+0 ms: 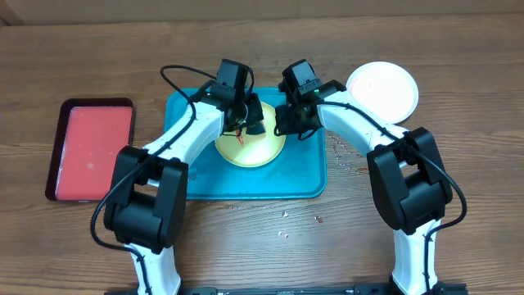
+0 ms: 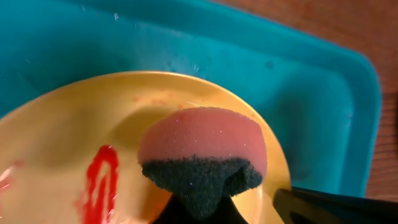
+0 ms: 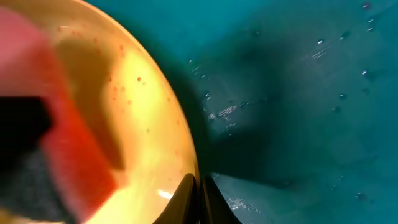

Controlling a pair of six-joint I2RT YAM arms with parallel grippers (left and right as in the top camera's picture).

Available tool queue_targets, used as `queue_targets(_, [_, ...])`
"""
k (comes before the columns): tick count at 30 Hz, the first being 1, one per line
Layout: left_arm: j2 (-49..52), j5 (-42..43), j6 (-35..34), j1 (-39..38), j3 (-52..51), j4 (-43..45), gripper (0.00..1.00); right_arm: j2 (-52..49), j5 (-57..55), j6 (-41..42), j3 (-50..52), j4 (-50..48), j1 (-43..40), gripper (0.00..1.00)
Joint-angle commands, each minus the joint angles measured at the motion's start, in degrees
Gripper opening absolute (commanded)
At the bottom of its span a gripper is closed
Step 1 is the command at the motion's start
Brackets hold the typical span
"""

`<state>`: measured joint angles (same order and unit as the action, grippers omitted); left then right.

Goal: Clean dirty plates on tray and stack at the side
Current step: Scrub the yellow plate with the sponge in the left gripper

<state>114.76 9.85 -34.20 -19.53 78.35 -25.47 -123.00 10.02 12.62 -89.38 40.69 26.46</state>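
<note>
A yellow-green plate (image 1: 260, 150) lies on the teal tray (image 1: 307, 176), with a red sauce smear (image 2: 99, 180) on it. My left gripper (image 1: 246, 121) is shut on a pink sponge (image 2: 202, 140) with a dark scrub face, pressed to the plate's far part. At the plate's right side, my right gripper (image 1: 288, 123) is shut on the rim (image 3: 186, 155), one finger on each side of it. The sponge (image 3: 68, 155) shows blurred at the left of the right wrist view. A white plate (image 1: 382, 90) sits on the table beyond the tray's right corner.
A smaller red tray (image 1: 92, 147) with a dark rim lies left of the teal one. Small crumbs and droplets (image 1: 344, 156) dot the wood table to the right of the teal tray and in front of it.
</note>
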Motion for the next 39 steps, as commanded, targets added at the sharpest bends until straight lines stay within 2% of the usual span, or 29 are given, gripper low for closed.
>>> queue_targets(1, [2.9,3.5,-0.3,-0.5,-0.2,-0.4,0.04,-0.5,1.0,-2.2,0.2,0.3,1.0,0.04])
queue_targets(7, [3.1,2.5,-0.1,-0.1,-0.2,-4.1,0.05,-0.5,1.1,-2.0,0.2,0.4,1.2,0.04])
queue_targets(9, [3.1,-0.2,0.0,0.5,-0.2,-7.4,0.09,-0.5,1.2,-2.0,0.2,0.3,1.2,0.04])
queue_targets(13, [3.1,-5.6,-0.1,1.9,-0.2,-11.6,0.09,-0.5,1.2,-2.0,0.2,0.7,1.2,0.04])
queue_targets(15, [3.1,-6.7,0.6,2.8,-0.2,-12.5,0.21,-0.5,1.2,-2.0,0.2,0.9,1.2,0.04])
queue_targets(17, [3.1,-6.6,2.9,3.9,0.2,-13.3,0.41,-0.5,1.2,-2.0,0.2,0.9,1.2,0.04])
queue_targets(19, [3.1,-6.6,4.5,5.1,1.4,-14.7,0.45,-0.5,1.2,-2.0,0.2,0.9,1.2,0.04])
queue_targets(23, [3.1,-6.6,5.2,7.2,6.4,-20.3,0.45,-0.5,1.2,-2.0,0.2,0.9,1.2,0.04])
queue_targets(25, [3.1,-6.1,5.7,8.0,10.9,-25.2,0.43,-0.5,1.2,-2.0,0.2,0.9,1.2,0.04])
queue_targets(28, [3.1,-2.9,7.1,8.2,14.3,-27.3,0.41,-0.5,1.2,-2.0,0.2,0.9,1.2,0.04])
queue_targets(31, [3.1,2.1,8.2,7.8,14.8,-26.7,0.35,-0.5,1.2,-2.0,0.2,0.9,1.2,0.04])
queue_targets(39, [3.1,2.4,3.1,6.6,12.0,-29.7,0.36,-0.5,1.2,-2.0,0.2,0.9,1.2,0.04])
